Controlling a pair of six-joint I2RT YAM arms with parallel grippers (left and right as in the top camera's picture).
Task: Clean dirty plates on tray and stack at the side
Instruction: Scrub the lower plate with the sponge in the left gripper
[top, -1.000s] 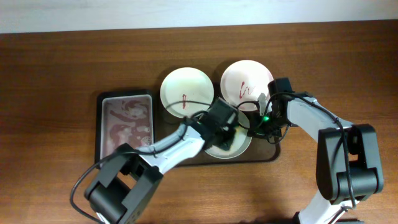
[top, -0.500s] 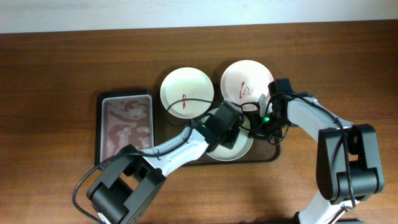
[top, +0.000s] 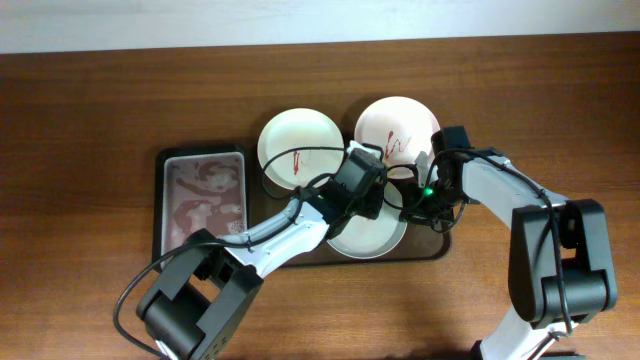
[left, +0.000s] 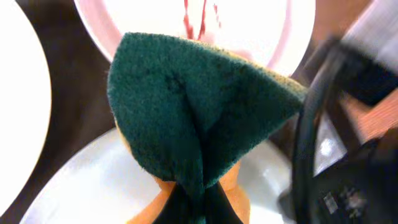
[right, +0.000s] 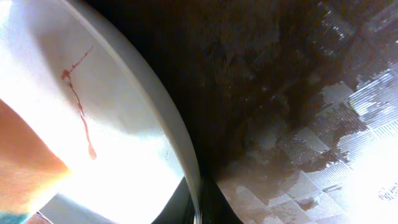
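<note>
Clamps a green sponge (left: 199, 118) in the closed left hand (top: 358, 192) over the front plate (top: 375, 238) on the tray (top: 441, 248), pinches that plate's rim with the closed right hand (top: 418, 205), leaves both rear plates (top: 300, 140) red-streaked, nothing stacked.

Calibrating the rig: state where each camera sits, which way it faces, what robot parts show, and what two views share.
Overhead: above the table, facing straight down on the tray; left arm and right arm show.
Left wrist: behind the left hand, facing the sponge it grips, plates beyond.
Right wrist: behind the right hand, facing the streaked plate whose rim it pinches.
Shared: both wrist views show the sponge.
</note>
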